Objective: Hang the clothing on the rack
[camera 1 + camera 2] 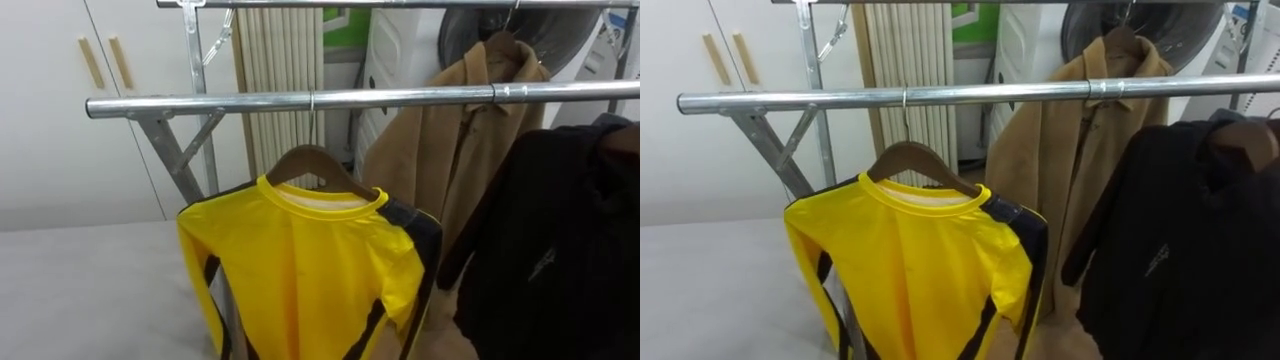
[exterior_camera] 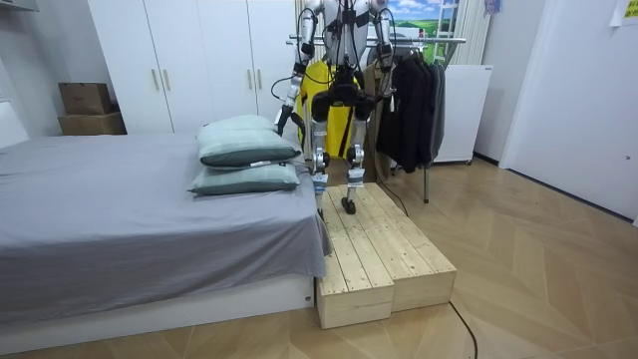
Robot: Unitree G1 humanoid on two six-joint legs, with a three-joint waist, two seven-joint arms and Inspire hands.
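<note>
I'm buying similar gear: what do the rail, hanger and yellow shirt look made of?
Rail: shiny silver metal, going by the glints along it. Hanger: smooth brown wood, possibly varnished. Yellow shirt: thin, slightly glossy fabric, probably synthetic.

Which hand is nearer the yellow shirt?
Left, likely. In the room view the left hand hangs beside the shirt; the right hand hangs by the dark coats.

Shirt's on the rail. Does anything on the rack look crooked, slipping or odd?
Nothing stands out. The yellow shirt sits on its wooden hanger, hooked over the front rail; the tan coat and black jacket hang to its right.
</note>
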